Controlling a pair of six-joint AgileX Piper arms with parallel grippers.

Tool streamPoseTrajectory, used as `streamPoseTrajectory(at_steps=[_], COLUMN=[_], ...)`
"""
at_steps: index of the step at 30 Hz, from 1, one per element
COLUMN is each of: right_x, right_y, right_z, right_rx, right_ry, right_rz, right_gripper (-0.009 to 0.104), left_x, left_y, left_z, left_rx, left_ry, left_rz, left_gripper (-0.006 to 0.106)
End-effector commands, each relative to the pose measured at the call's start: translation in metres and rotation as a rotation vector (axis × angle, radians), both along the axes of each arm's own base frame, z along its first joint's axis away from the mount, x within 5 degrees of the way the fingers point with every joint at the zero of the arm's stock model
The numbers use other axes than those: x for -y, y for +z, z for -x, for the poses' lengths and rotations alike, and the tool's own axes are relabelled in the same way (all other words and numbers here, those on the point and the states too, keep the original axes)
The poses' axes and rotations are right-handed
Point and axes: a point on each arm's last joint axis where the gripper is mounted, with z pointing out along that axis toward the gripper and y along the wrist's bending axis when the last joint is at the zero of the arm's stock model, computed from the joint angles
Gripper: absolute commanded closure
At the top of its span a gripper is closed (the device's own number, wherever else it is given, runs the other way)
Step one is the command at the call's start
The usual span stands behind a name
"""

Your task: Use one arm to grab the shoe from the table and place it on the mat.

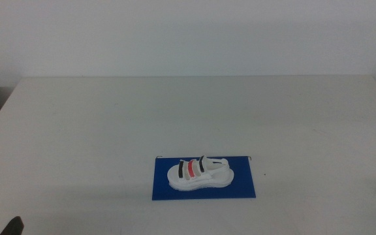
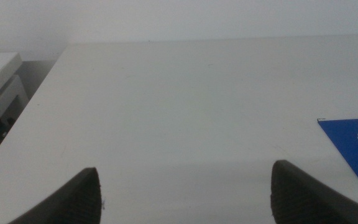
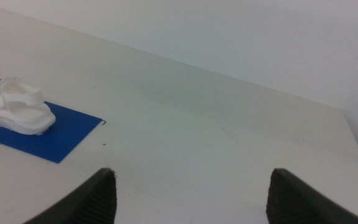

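Broadly, the off-white counter (image 1: pixel 109 124) fills the middle view, bare on all sides of the dark blue mat (image 1: pixel 243 188), which lies near the front edge, slightly right of centre. The white shoe (image 1: pixel 199 174) sits upright on the mat, its long axis running along the mat's length, sole inside the blue border on every visible side. By that look the placing appears done, and no further grasp seems called for.

Both arms wait low at the near corners. The left hand (image 2: pixel 185 193) hangs with jaws wide apart, holding nothing, the mat's corner well off to its right. The right hand (image 3: pixel 191 196) is likewise spread and unladen, the shoe's heel well off to its left. The mat lies a little nearer the right arm. Open counter lies between each hand and the mat.
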Motion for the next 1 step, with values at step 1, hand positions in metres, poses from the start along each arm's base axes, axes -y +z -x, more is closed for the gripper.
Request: streamPoseTrajectory(at_steps=[1], right_x=[0.0009], right_y=[0.0069], right_z=[0.0007], right_rx=[0.102], right_ry=[-0.009], right_rz=[-0.004], right_gripper=[0.033], left_x=[-0.0003], left_y=[0.0055], left_z=[-0.0007], left_rx=[0.084], left_ry=[0.003], left_rz=[0.016], left_gripper=[0.007])
